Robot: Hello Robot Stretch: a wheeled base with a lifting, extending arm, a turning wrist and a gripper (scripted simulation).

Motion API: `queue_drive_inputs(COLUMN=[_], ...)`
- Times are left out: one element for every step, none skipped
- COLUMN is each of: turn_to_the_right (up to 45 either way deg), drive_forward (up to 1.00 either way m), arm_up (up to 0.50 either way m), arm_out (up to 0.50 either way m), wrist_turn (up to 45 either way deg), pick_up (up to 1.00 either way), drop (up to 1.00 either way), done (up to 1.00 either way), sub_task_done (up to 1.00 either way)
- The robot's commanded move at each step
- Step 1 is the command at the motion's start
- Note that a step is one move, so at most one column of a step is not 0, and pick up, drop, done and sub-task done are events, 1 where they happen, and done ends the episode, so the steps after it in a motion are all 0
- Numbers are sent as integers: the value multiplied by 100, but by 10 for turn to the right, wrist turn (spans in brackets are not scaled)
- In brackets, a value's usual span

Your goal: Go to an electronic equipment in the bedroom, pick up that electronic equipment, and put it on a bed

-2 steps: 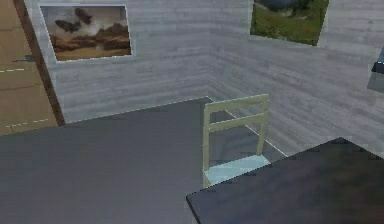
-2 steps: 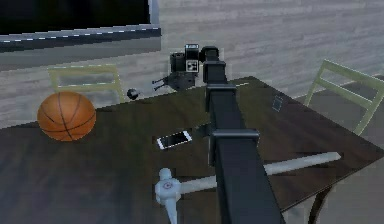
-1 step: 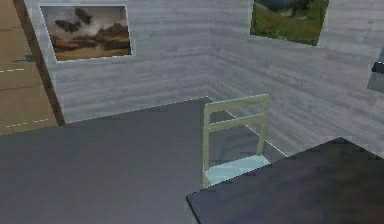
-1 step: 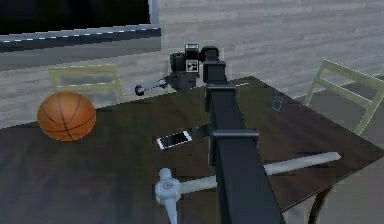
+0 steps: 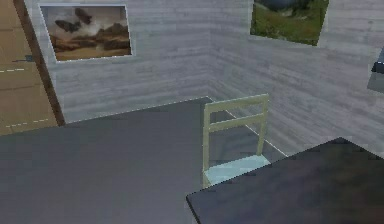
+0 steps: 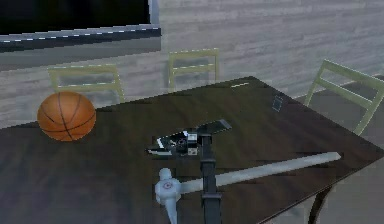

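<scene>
On the dark wooden table (image 6: 90, 165), a flat dark slab like a phone (image 6: 214, 127) lies near the middle. My arm (image 6: 208, 185) rises from the bottom edge of the arm side view. The gripper (image 6: 168, 146) lies just left of the slab, low over the tabletop. I cannot tell whether it holds anything or touches the slab. A corner of the same dark table (image 5: 300, 190) fills the forward view's lower right.
An orange basketball (image 6: 66, 116) rests on the table's left part. A long grey bat (image 6: 285, 167) lies across its right. Pale chairs (image 6: 192, 68) stand around the table, one (image 5: 236, 140) ahead. A door (image 5: 20, 70) and framed pictures (image 5: 86, 32) line the walls.
</scene>
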Motion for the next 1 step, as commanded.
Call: queue_drive_inputs(turn_to_the_right=[0], drive_forward=[0], arm_up=[0], arm_out=[0], wrist_turn=[0], pick_up=[100], drop=[0], done=[0], sub_task_done=[0])
